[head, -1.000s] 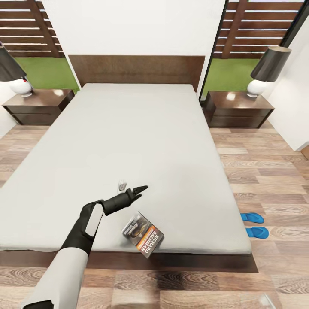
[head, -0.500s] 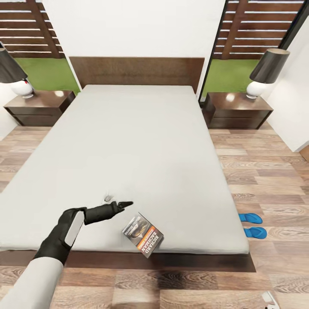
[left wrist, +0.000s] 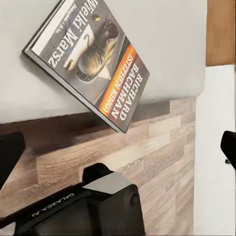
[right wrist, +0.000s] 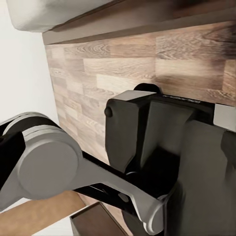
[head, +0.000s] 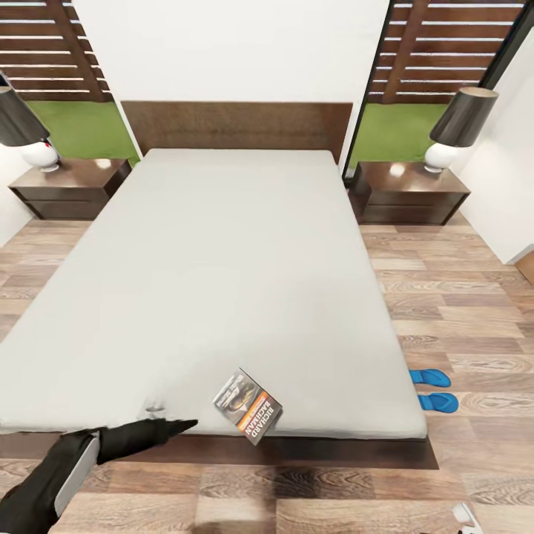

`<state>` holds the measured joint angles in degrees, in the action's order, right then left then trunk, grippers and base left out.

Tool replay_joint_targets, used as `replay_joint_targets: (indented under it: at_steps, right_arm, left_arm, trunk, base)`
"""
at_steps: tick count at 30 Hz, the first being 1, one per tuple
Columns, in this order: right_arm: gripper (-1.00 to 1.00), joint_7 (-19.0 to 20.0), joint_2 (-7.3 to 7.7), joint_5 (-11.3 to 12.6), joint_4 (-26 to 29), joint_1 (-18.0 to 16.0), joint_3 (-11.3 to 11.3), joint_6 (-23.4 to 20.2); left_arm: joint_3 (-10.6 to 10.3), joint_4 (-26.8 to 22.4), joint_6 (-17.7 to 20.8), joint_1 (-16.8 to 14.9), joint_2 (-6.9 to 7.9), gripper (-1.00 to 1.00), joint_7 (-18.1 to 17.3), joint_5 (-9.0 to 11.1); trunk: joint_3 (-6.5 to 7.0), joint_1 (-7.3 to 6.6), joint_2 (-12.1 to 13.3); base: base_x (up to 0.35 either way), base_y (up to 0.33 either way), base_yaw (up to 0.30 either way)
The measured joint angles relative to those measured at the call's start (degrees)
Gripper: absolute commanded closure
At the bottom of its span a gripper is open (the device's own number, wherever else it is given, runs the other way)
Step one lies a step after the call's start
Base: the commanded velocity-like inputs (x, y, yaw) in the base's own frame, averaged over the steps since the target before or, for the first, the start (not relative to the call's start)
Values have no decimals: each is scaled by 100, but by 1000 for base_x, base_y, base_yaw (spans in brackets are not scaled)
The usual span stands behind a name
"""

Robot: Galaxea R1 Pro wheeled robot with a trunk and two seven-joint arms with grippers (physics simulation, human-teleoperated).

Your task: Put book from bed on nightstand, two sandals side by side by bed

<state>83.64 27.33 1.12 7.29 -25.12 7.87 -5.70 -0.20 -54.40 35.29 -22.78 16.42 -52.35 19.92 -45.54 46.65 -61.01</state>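
On the bed point(head: 222, 267), the book point(head: 248, 406) overhangs the foot edge, left hand point(head: 178, 426) spread alongside.

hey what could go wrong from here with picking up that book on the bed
1. The book lies at the foot edge of the mattress, one corner past it over the wooden frame; a nudge from the left tool could push it onto the floor.
2. It is thin and flat on soft bedding, so the fingers may slide over it.
3. The sandals sit on the floor beside the bed, in the way to the right nightstand.
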Motion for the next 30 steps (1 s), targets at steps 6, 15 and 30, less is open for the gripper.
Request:
replay_joint_targets:
  at_steps: [6, 15, 30]
  right_arm:
    - [-100, 0, 0, 0, 0, 0, 0, 4]
    - [-100, 0, 0, 0, 0, 0, 0, 5]
    - [-100, -1354, -40, 0, 6, 0, -13, 5]
  left_arm:
    - [-19, 119, -303, 253, 99, -100, -1303, -1101]
    - [-20, 845, -977, 276, 97, -100, -1534, -1292]
    - [-1, 2565, -2836, 275, -626, -100, 1855, -1444]
  trunk:
    - [108, -132, 241]
    - [270, -330, 602]
    - [468, -572, 1045]
  base:
    - [0, 0, 0]
    - [0, 0, 0]
    - [0, 0, 0]
